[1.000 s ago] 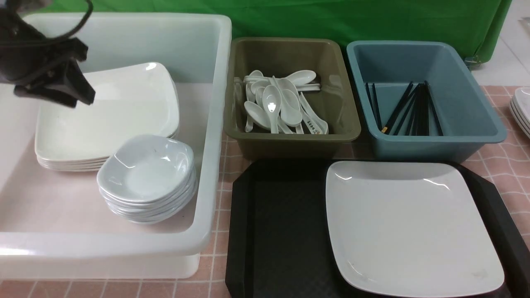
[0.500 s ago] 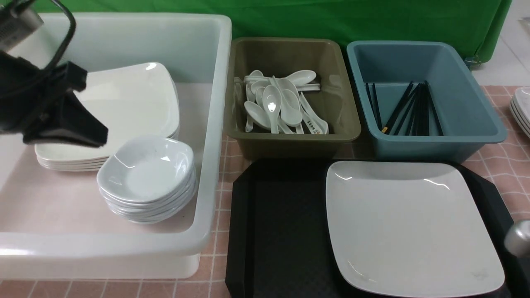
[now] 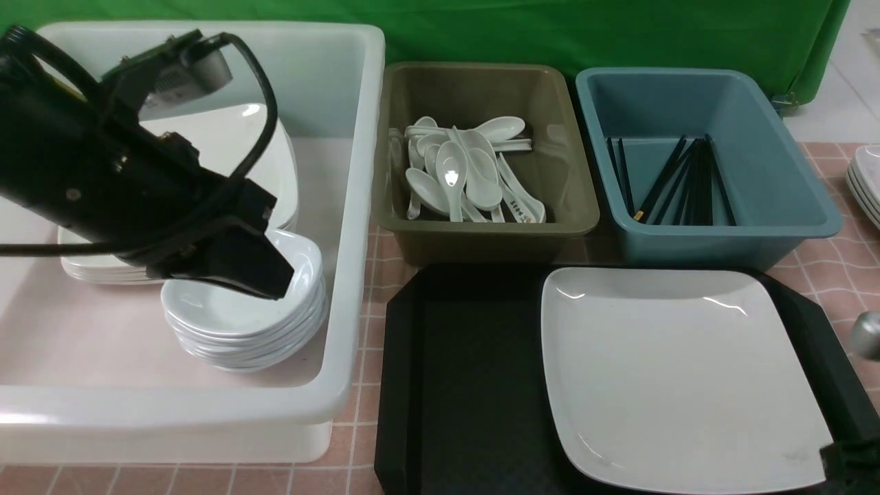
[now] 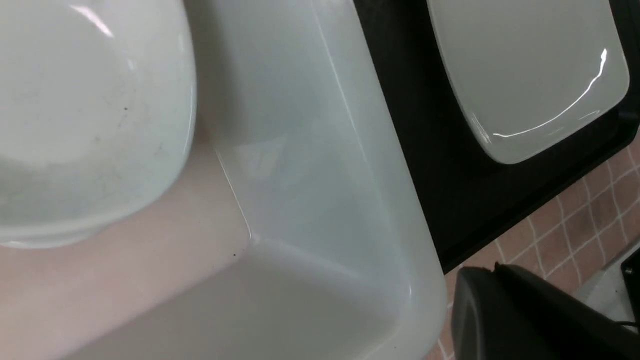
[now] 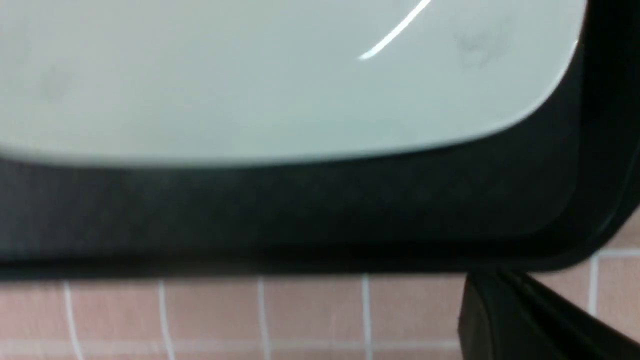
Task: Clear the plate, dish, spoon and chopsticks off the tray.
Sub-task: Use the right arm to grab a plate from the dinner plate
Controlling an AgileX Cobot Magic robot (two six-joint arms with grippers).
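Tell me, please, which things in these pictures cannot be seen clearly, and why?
- Front view: the right gripper is cut off by the frame corner, so its jaws do not show.
- Front view: the left arm hides most of the plate stack in the white tub.
- Right wrist view: blur smears the tray texture.

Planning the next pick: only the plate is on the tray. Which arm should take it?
Right. The right gripper sits shut by the near right corner of the plate, at the edge of the tray. The left gripper hangs shut above the dish stack inside the white tub, beyond its wall.
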